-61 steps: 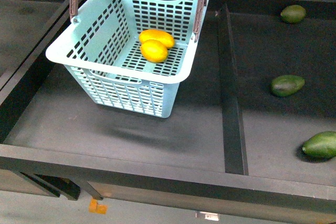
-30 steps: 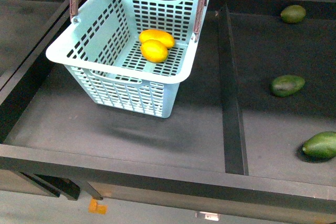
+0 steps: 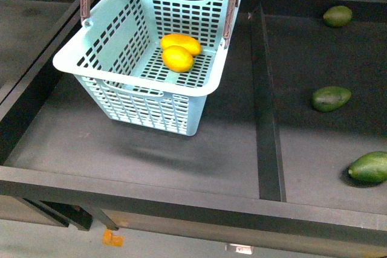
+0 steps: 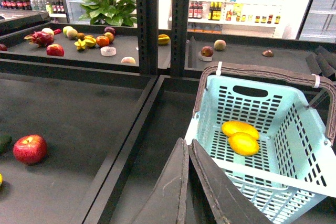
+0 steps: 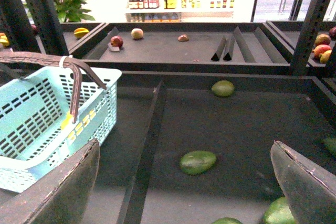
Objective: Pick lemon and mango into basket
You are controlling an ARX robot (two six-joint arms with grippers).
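The basket (image 3: 145,70) sat tilted on the dark shelf (image 3: 199,143), and inside it the lemon (image 3: 178,58) lay touching the mango (image 3: 181,43) on the slotted floor. Five green fruits (image 3: 331,98) lay in the next bay, apart from it. The left gripper (image 4: 188,182) had its fingers pressed together, holding nothing. The right gripper (image 5: 184,182) stood spread wide and empty.

a shop: fruit bins, stocked shelves (image 4: 231,11) (bottles, jars).
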